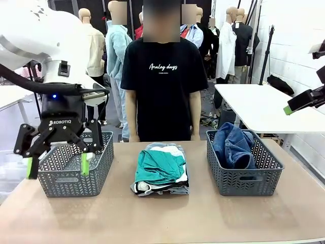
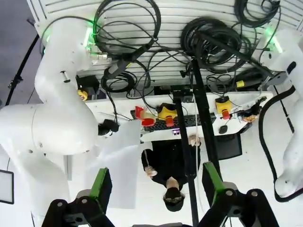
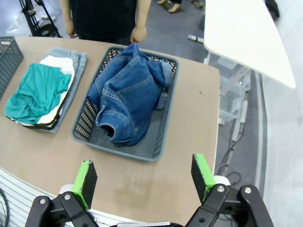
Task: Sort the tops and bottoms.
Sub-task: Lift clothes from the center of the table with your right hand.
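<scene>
A pile lies at the table's middle: a teal-green top point(image 1: 157, 165) point(image 3: 38, 92) over a white top with black trim point(image 1: 179, 178) point(image 3: 59, 64), with pale denim shorts point(image 1: 175, 190) point(image 3: 78, 59) underneath. A dark blue denim garment lies crumpled in the right grey basket point(image 1: 244, 178) point(image 3: 161, 137). My left gripper point(image 1: 58, 166) point(image 2: 156, 184) hangs open and empty in front of the left basket point(image 1: 66, 184). High at the right, my right gripper point(image 1: 299, 104) point(image 3: 144, 177) stands open above the table's near right part, short of the denim basket.
A person in a black T-shirt point(image 1: 162, 91) stands at the far edge, hands point(image 3: 139, 33) down by the table. A white table point(image 1: 264, 107) stands beyond the right side. Bare tabletop point(image 1: 162, 218) stretches along the front edge.
</scene>
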`<action>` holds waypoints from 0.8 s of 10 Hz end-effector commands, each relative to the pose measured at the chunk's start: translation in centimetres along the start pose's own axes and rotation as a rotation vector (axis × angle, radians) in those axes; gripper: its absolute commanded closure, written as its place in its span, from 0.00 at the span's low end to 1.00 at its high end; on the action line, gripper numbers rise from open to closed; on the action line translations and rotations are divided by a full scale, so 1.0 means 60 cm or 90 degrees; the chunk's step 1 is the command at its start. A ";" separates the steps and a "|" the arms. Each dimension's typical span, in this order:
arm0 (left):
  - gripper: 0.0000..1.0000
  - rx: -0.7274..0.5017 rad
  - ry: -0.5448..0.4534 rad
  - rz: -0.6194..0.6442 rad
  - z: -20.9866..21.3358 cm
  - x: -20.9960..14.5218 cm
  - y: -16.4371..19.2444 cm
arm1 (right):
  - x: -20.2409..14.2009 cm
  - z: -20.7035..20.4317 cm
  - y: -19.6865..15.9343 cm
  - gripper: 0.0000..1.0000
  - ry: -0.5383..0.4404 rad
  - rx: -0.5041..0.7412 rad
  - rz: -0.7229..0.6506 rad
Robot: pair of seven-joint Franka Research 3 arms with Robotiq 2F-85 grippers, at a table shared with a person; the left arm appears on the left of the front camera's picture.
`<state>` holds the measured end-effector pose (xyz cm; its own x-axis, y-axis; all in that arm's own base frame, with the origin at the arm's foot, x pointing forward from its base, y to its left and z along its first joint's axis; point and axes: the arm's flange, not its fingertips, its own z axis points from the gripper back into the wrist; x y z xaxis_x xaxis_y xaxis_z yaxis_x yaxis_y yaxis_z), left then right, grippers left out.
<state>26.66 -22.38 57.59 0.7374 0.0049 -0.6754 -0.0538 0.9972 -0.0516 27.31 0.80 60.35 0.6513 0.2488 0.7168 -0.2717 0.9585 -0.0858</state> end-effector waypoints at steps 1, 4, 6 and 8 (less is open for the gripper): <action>0.00 -0.018 0.019 -0.012 0.045 0.017 -0.001 | 0.001 -0.003 0.001 0.00 0.000 0.000 0.003; 0.00 -0.058 -0.053 0.006 0.026 0.037 0.020 | 0.001 -0.003 0.001 0.00 0.000 0.000 0.003; 0.00 -0.110 -0.115 0.010 0.019 0.045 0.083 | 0.001 -0.003 0.001 0.00 0.000 0.000 0.003; 0.00 -0.148 -0.155 0.021 0.012 0.047 0.148 | 0.001 -0.003 0.001 0.00 0.000 0.000 0.003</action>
<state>29.84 -15.37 56.72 0.8387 0.0856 -0.5379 -0.2143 0.9598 -0.1814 27.31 0.78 60.35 0.6514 0.2485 0.7169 -0.2716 0.9586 -0.0854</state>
